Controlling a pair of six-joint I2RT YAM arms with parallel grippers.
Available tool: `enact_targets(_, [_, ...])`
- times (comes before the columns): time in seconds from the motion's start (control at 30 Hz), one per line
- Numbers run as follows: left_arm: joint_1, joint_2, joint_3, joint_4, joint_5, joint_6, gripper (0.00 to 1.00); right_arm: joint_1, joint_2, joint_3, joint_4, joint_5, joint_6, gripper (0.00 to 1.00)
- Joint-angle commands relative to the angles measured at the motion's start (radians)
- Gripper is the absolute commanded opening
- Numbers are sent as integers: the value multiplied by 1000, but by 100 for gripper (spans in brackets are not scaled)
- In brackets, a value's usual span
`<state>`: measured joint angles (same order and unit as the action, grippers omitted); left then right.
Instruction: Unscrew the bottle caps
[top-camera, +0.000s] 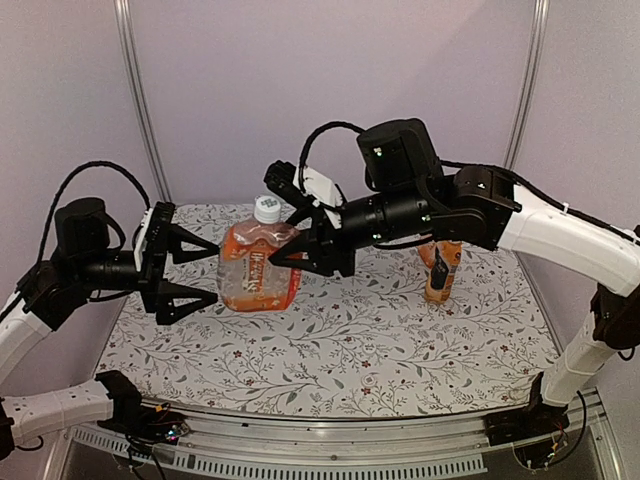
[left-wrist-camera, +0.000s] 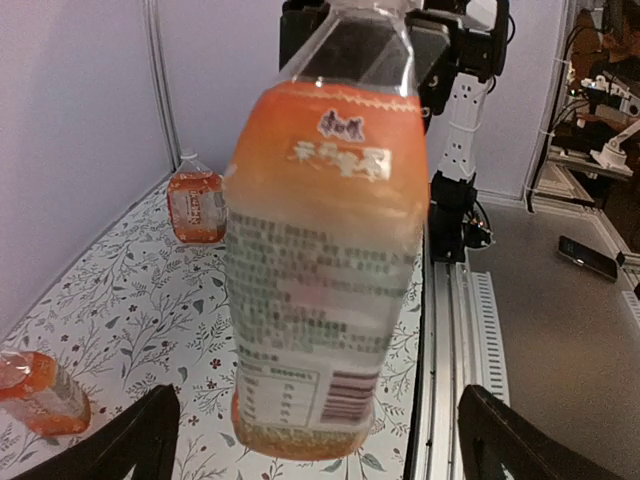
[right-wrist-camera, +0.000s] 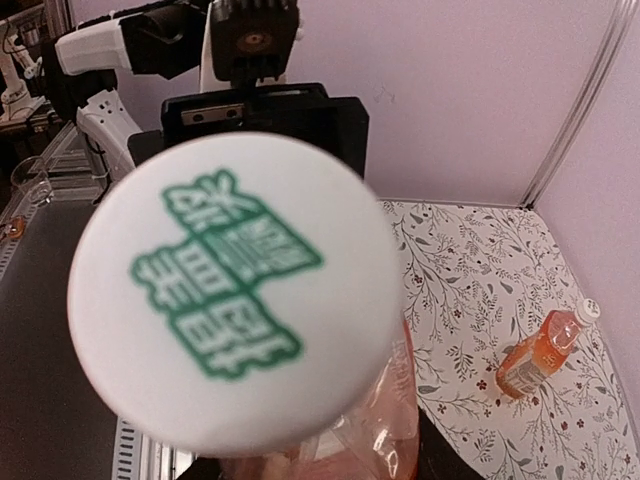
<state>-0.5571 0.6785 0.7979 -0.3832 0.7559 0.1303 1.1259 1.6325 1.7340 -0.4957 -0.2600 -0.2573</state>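
A clear bottle of orange drink (top-camera: 258, 272) with a white cap (top-camera: 267, 208) is up in the air over the table's left side. My right gripper (top-camera: 290, 243) is shut on its shoulder just below the cap and holds it slightly tilted. In the right wrist view the cap (right-wrist-camera: 235, 290) with green print fills the frame, and my dark fingers (right-wrist-camera: 435, 455) show beside the bottle's shoulder (right-wrist-camera: 385, 440). My left gripper (top-camera: 212, 271) is open, its fingertips at the bottle's left side. In the left wrist view the bottle (left-wrist-camera: 325, 260) stands between the fingers with wide gaps.
Another orange bottle (top-camera: 440, 270) stands behind my right arm and also shows in the left wrist view (left-wrist-camera: 195, 205). A bottle (left-wrist-camera: 40, 392) lies on the floral cloth (top-camera: 380, 350) by the back wall. A capped bottle (right-wrist-camera: 540, 355) shows in the right wrist view.
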Motion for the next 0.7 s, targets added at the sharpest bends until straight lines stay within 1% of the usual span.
enact_targets(0.0, [-29, 75, 88, -150, 34, 128, 97, 48, 4, 1, -46, -32, -61, 31])
enact_targets(0.17, [-87, 120, 112, -145, 29, 137, 94, 81, 7, 2, 16, -33, -43, 29])
enact_targets(0.23, [-124, 133, 113, -138, 11, 123, 91, 83, 15, 5, 41, -32, -28, 28])
enact_targets(0.27, [-142, 139, 117, -125, -9, 108, 86, 84, 18, 5, 48, -35, -25, 28])
enact_targets(0.4, [-157, 151, 134, -61, -52, 57, 62, 85, 26, -3, 75, -28, -17, 29])
enact_targets(0.47, [-157, 151, 136, -54, -52, 54, 54, 85, 26, -9, 85, -19, -11, 29])
enact_targets(0.53, [-158, 150, 134, -50, -41, 44, 48, 86, 26, -14, 92, -5, -5, 29])
enact_targets(0.6, [-158, 145, 127, -35, -26, 30, 41, 85, 28, -15, 93, 6, 3, 33])
enact_targets(0.67, [-158, 139, 124, -25, -24, 22, 32, 86, 28, -14, 92, 11, 13, 44])
